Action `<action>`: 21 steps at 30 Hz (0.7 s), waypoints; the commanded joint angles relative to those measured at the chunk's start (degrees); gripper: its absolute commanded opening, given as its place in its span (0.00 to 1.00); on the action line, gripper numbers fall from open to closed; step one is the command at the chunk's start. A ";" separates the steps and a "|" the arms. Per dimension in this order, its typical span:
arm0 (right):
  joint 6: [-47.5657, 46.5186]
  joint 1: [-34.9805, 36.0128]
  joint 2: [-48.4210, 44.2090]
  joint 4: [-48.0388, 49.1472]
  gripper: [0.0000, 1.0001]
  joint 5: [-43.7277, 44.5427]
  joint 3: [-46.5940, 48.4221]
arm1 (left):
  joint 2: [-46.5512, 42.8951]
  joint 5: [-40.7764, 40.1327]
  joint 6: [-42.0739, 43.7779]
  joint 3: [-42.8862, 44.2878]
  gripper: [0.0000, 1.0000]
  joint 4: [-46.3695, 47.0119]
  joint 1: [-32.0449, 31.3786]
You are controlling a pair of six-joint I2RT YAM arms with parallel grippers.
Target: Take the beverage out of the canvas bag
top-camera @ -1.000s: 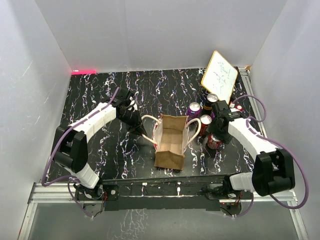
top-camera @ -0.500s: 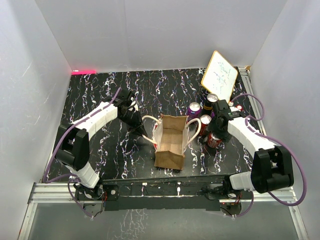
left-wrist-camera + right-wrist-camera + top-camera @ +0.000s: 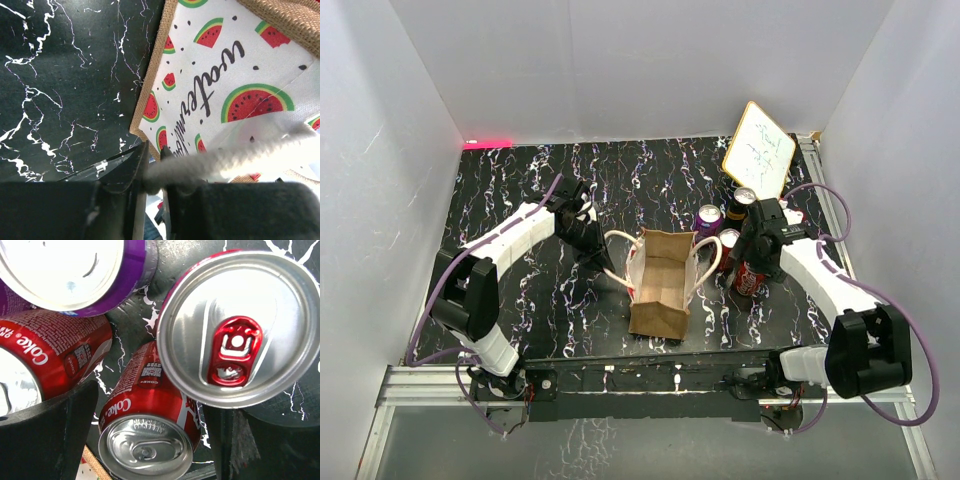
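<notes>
The canvas bag (image 3: 660, 280) stands open mid-table, and its inside shows only a tan bottom and pale side lining. The left wrist view shows its watermelon-print cloth (image 3: 210, 90). My left gripper (image 3: 594, 250) (image 3: 154, 172) is shut on the bag's left cream handle (image 3: 230, 152) and holds it out to the left. A red Coke can (image 3: 750, 279) (image 3: 150, 435), the beverage, stands on the table right of the bag. My right gripper (image 3: 753, 262) (image 3: 150, 410) hangs over it, open. One finger is on each side of the can, with thin gaps.
More cans crowd the right gripper: a purple one (image 3: 708, 217) (image 3: 75, 270), a red Coke can (image 3: 728, 240) (image 3: 45, 350) and a silver-topped can with a red tab (image 3: 743, 197) (image 3: 237, 327). A white board (image 3: 760, 152) leans at the back right.
The right gripper's jaws have spread apart around the red can, which stays standing on the table. The right arm has shifted slightly. The left arm still holds the handle.
</notes>
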 commanded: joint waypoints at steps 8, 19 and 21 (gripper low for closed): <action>-8.93 -0.22 -6.26 -0.74 0.90 -8.92 4.70 | -3.69 -1.92 1.06 3.38 0.51 -2.58 -0.27; -18.07 -0.14 -11.57 -7.49 0.99 -17.29 18.27 | -7.88 -10.23 4.84 13.67 0.83 -7.99 -0.27; -20.43 -0.17 -10.50 -9.43 0.99 -19.29 23.47 | -8.33 -11.90 5.66 18.12 0.88 -9.09 -0.27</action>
